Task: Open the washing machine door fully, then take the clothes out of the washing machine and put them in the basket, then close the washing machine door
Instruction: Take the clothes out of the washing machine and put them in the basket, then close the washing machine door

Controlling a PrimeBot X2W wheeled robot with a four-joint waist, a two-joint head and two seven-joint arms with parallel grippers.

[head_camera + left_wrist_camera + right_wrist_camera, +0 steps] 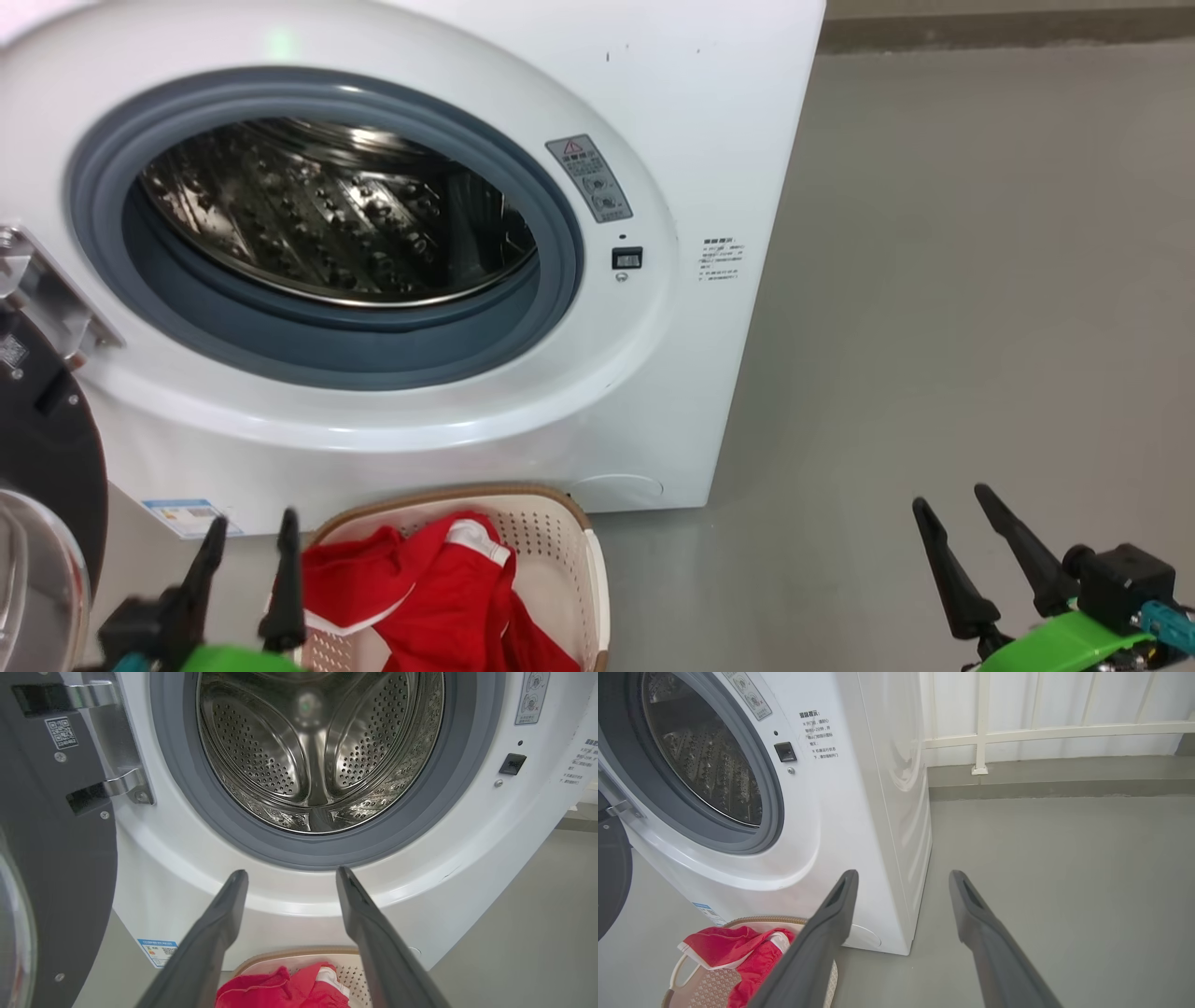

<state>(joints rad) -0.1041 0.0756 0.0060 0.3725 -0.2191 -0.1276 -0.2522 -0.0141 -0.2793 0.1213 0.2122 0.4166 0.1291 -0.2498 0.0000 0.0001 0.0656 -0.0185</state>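
Note:
The white washing machine (709, 140) stands with its steel drum (327, 215) bare inside the grey rubber ring. Its black-rimmed door (42, 439) hangs swung wide at the left on a metal hinge; the door (51, 858) fills the left of the left wrist view. Red clothes (439, 588) with white trim lie in the cream basket (560, 541) on the floor before the machine. My left gripper (250, 537) is open just left of the basket and holds nothing. My right gripper (952, 509) is open over bare floor, well right of the basket.
Grey floor (980, 280) spreads to the right of the machine. A white railing (1041, 728) on a low kerb runs behind it in the right wrist view. The open door takes up the space at the left.

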